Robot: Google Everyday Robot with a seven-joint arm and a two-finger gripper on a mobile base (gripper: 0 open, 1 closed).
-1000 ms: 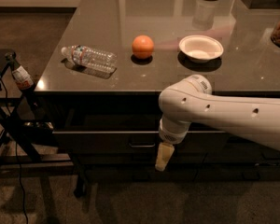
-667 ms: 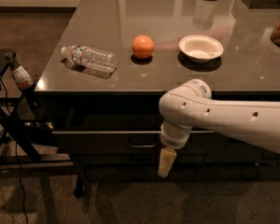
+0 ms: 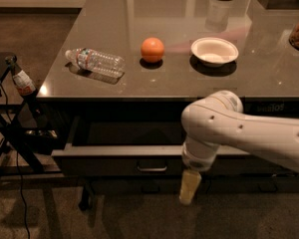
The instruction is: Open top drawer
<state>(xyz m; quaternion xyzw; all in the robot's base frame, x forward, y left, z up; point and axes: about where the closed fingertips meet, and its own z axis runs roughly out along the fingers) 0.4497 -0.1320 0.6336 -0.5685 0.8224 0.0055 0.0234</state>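
Observation:
The top drawer (image 3: pixel 114 164) sits under the dark tabletop and stands partly pulled out. Its dark front carries a small metal bar handle (image 3: pixel 152 169), and its grey side wall and dark inside show behind the front. My gripper (image 3: pixel 189 186) hangs pointing down from the white arm (image 3: pixel 239 133), just in front of the drawer front and a little right of and below the handle. It does not hold the handle.
On the tabletop (image 3: pixel 269 68) lie a plastic water bottle (image 3: pixel 95 60), an orange (image 3: pixel 152 50) and a white bowl (image 3: pixel 214 51). A black stand with cables (image 3: pixel 15 128) is at the left. A narrower drawer shows below the top one.
The drawer front has come out toward the camera, showing more of its inside. My gripper has moved right and toward the camera, away from the handle.

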